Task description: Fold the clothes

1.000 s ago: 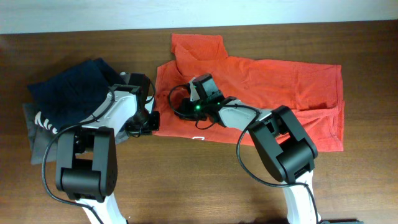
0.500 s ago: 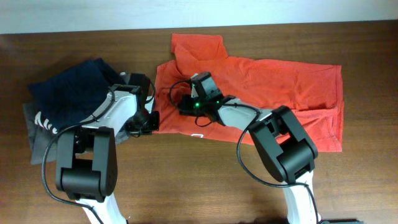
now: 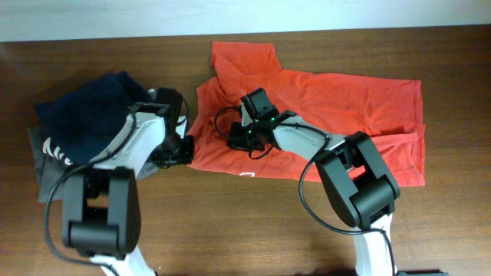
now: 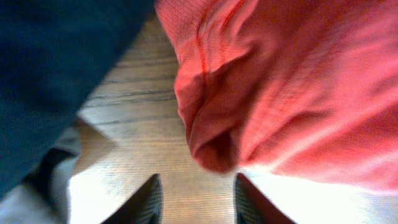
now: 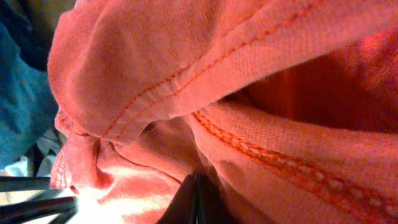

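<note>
One garment: orange-red T-shirt (image 3: 330,100), spread across the table's (image 3: 230,230) far middle, left edge bunched.
Handling: likely light, limp; take it at hem corners or seams.
Writing: white mark (image 3: 245,174) at near edge, unreadable.
Right gripper (image 3: 239,138): tips pressed together among folds.
Left gripper (image 4: 198,202): spread, empty, beside the bunched edge.
Neighbour: navy garment (image 3: 92,107), lettering illegible.

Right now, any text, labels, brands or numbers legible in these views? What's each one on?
On the navy garment, white lettering: only partly in view, too small to read.
On the orange-red T-shirt, a small white mark at its near edge: too small to read.
Wrist views: no text at all.
</note>
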Tool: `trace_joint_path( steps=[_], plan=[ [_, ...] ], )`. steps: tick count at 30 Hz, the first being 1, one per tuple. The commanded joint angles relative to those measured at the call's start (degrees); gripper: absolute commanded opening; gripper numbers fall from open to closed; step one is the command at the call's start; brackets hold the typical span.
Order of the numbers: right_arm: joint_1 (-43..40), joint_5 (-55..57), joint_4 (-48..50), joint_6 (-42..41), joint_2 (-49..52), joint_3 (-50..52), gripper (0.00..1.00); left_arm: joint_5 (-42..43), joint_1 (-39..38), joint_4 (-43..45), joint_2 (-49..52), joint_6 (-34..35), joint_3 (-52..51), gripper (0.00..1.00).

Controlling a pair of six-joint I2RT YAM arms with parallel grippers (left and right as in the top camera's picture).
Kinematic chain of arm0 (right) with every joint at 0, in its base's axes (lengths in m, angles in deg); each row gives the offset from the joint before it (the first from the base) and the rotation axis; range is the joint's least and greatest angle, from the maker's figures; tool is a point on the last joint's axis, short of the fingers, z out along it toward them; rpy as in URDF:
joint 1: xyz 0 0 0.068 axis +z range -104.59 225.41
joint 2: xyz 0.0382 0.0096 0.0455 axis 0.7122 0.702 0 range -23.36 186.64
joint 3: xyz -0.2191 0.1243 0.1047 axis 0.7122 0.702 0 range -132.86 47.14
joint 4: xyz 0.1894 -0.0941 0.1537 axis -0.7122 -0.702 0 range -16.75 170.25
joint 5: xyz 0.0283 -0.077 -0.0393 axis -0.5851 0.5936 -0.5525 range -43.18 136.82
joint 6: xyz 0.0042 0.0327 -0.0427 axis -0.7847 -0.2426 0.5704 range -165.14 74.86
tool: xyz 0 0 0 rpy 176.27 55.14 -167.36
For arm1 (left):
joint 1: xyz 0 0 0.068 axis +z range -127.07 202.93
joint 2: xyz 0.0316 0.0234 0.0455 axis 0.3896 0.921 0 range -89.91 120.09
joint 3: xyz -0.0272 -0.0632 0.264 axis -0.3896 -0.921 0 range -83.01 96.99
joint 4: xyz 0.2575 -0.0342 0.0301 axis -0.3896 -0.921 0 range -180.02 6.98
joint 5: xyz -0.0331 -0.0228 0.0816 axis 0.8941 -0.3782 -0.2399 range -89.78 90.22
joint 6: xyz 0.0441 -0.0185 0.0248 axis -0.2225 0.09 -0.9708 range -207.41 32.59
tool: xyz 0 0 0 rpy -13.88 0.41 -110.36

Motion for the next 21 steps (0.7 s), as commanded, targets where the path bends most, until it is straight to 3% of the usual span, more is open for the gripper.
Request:
trace_joint_path(
  steps=[1,3,6,10,12,14,21],
  plan=[
    [0.5,3.0,-1.5,6.6,-2.2,2.6,0.16,0.1,0.3,-0.1,-6.0,0.0,1.5,0.43],
    [-0.6,3.5,-1.9,9.0,-5.8,2.6,0.21,0.6,0.3,-0.1,-7.1,0.0,1.5,0.42],
    [-3.4,5.8,-4.8,9.1,-11.7,2.6,0.26,1.9,0.3,-0.1,-7.1,-0.2,1.4,0.30],
    [-9.6,6.5,-10.8,9.8,-18.9,2.6,0.48,5.1,0.1,0.3,-6.6,-3.7,1.4,0.25],
    [-13.2,6.5,-14.4,11.1,-22.0,2.6,0.52,5.4,-0.3,-0.2,-6.6,-4.7,1.4,0.40],
    [-17.6,6.6,-19.6,11.3,-24.8,2.6,0.54,5.3,-0.7,-1.3,-6.6,-6.3,1.3,0.47],
    [-32.8,6.6,-39.8,16.3,-28.4,2.6,0.58,2.9,-0.9,3.2,-5.6,-8.1,-5.0,0.48]
  ],
)
